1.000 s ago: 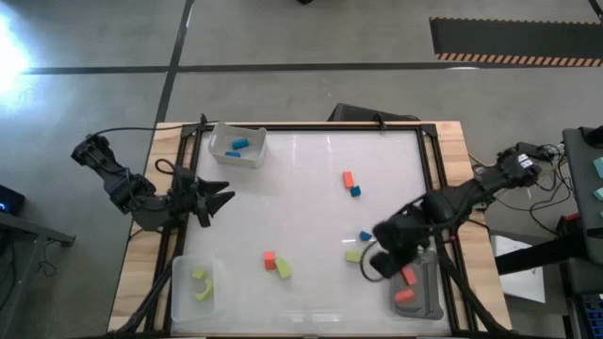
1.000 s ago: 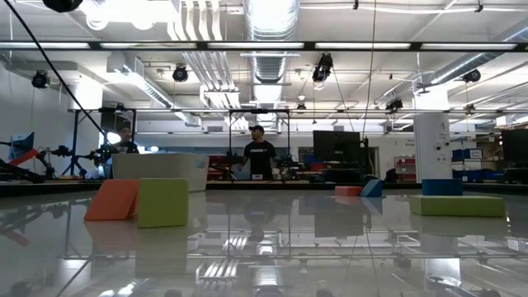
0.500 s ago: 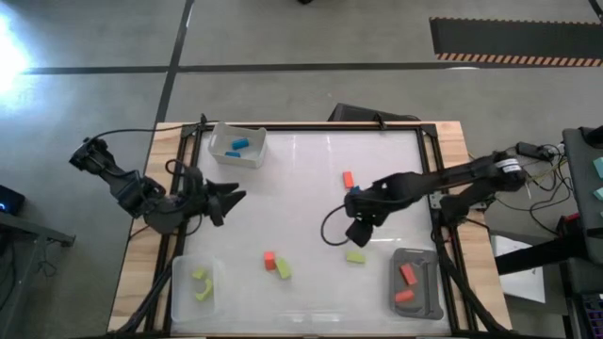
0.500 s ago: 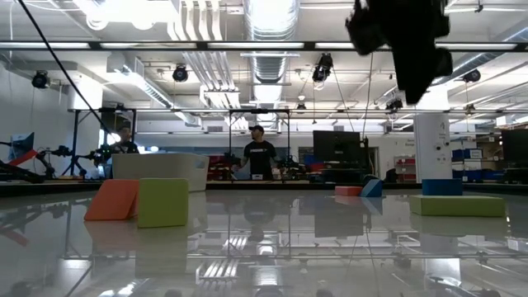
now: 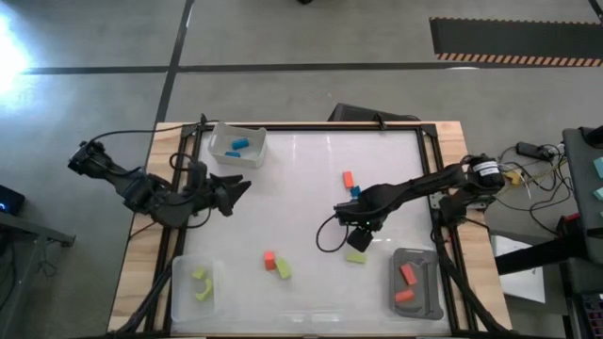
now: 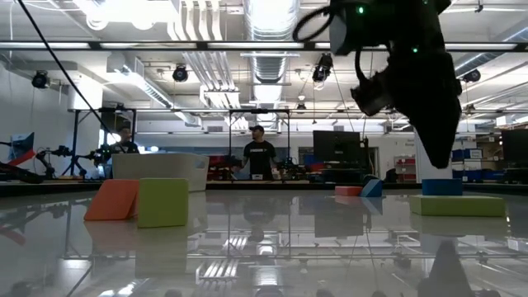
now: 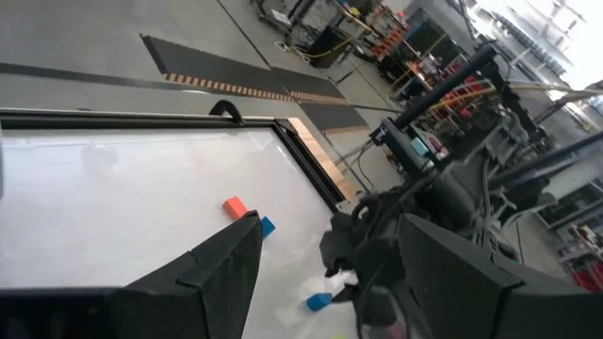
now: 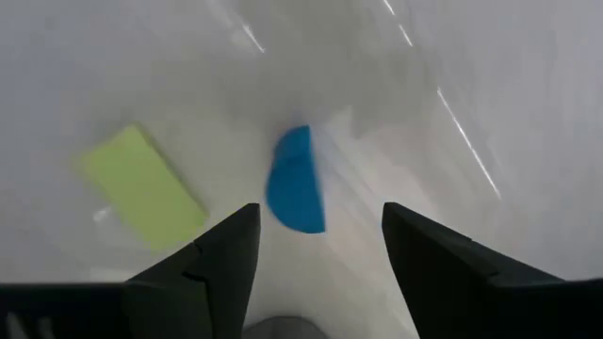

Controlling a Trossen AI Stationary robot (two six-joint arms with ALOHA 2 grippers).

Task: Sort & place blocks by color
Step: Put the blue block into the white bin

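Note:
The blocks lie scattered on the white table. In the right wrist view a blue block (image 8: 295, 181) sits beside a yellow-green one (image 8: 143, 188). My right gripper (image 8: 318, 215) hangs open just above the blue block, one finger on each side, touching nothing; in the high view my right gripper (image 5: 359, 236) hides that block. An orange-red block (image 5: 348, 179) and a second blue block (image 5: 355, 191) lie farther back. Another orange-red block (image 5: 269, 257) and a green block (image 5: 283, 268) lie near the front. My left gripper (image 5: 242, 188) waits open at the left side.
A clear tray (image 5: 237, 144) at the far left holds blue blocks. A clear tray (image 5: 198, 285) at the near left holds green ones. A grey tray (image 5: 417, 282) at the near right holds orange-red ones. People stand in the room beyond the table.
My right gripper has left the grey tray at the near right, swung toward the table's middle, and come down over the blue block, staying open. My left gripper has edged a little toward the table's right.

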